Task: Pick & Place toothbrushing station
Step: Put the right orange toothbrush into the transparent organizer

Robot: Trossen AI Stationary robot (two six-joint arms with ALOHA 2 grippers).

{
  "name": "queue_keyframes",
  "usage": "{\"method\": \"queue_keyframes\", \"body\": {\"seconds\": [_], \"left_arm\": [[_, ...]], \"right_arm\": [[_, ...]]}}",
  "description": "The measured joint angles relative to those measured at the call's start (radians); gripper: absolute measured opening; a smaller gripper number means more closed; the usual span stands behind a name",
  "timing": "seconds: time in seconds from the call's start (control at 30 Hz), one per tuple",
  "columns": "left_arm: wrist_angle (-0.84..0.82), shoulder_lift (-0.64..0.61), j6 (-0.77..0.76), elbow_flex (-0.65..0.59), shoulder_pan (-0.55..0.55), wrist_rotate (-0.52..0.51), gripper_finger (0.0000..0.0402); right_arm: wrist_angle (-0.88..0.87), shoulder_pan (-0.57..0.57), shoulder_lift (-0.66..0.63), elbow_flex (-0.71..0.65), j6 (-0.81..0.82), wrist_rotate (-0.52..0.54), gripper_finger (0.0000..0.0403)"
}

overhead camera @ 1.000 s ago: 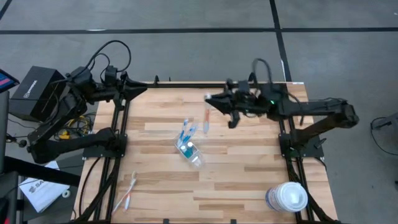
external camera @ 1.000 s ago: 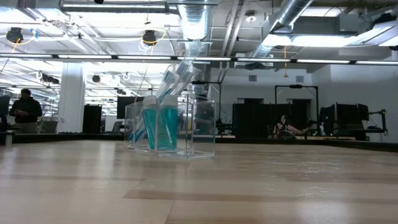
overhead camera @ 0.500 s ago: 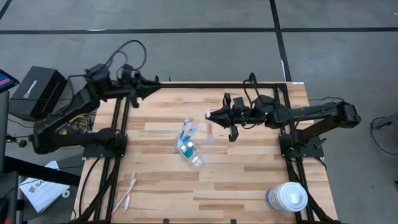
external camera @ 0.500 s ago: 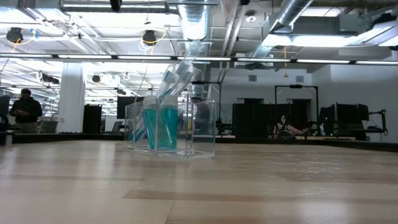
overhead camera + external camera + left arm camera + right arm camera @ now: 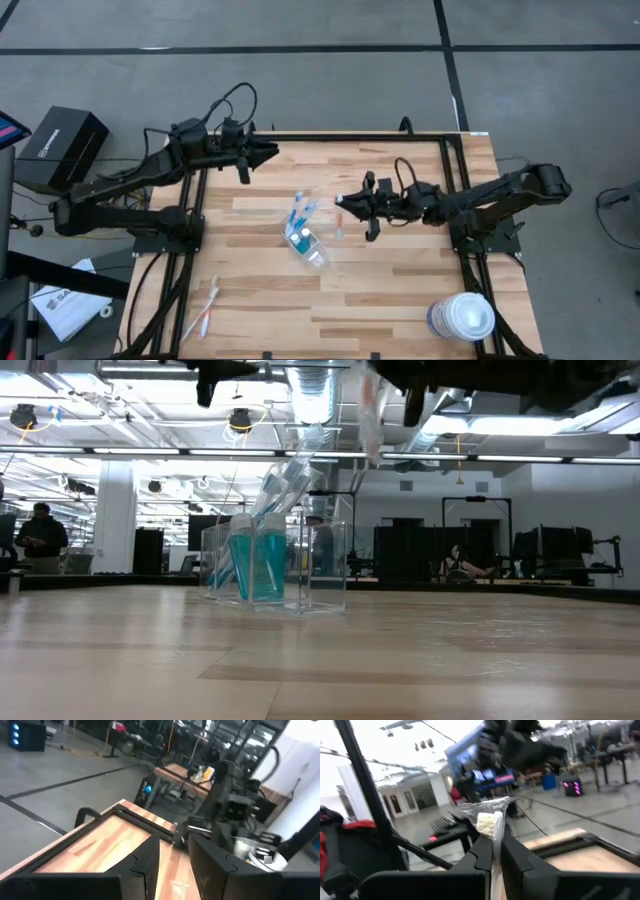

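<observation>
A clear plastic cup (image 5: 306, 241) stands on the table's middle, holding blue toothbrushes and teal tubes; it also shows in the low view (image 5: 275, 565). My right gripper (image 5: 341, 204) hovers just right of the cup, shut on a wrapped white and orange toothbrush (image 5: 339, 222). The toothbrush also shows in the low view (image 5: 370, 405). My left gripper (image 5: 272, 152) is open and empty above the table's far left part. Two more toothbrushes (image 5: 205, 306) lie flat near the table's near left corner. My right gripper pinches the wrapped toothbrush between its two fingers, just below the white bristle end (image 5: 489, 824), which sticks out past the fingertips. The fingers come about level from the table's right and lie across the brush. The brush hangs tilted below them (image 5: 371, 420), clear of the table.
A big round white-lidded tub (image 5: 462, 318) stands at the near right corner. Black frame rails run along the table's left and right sides (image 5: 190, 190). Bare wood lies between the cup and the tub. A person (image 5: 40, 535) stands far back in the room.
My right gripper has gone toward the table's near edge and lower, carrying the toothbrush closer to the cup. My left gripper has gone toward the table's right, coming in over the table's far left part.
</observation>
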Motion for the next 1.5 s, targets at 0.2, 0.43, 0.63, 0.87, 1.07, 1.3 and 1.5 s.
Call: {"method": "queue_keyframes", "body": {"seconds": [0.2,0.43,0.63,0.87,1.07,1.3,1.5], "left_arm": [[0.108,-0.102,-0.085,-0.181,0.021,-0.012,0.0099],[0.126,-0.258,-0.088,-0.316,0.028,-0.068,0.0099],[0.129,-0.367,-0.145,-0.412,0.028,-0.068,0.0099],[0.134,-0.434,-0.162,-0.475,0.028,-0.068,0.0099],[0.147,-0.439,-0.17,-0.492,0.028,-0.064,0.0099],[0.16,-0.44,-0.169,-0.492,0.027,-0.057,0.0099],[0.168,-0.44,-0.169,-0.492,0.02,-0.049,0.0099]], "right_arm": [[0.215,0.035,0.18,0.021,0.007,0.032,0.0007],[0.276,0.035,0.335,0.105,0.019,0.021,0.0008],[0.295,0.034,0.411,0.148,0.027,-0.003,0.0008],[0.299,0.035,0.469,0.155,0.038,-0.004,0.0008],[0.312,0.025,0.485,0.138,0.037,-0.004,0.0008],[0.319,0.021,0.484,0.082,0.034,-0.004,0.0008],[0.319,0.015,0.484,0.06,0.037,-0.004,0.0008]]}}
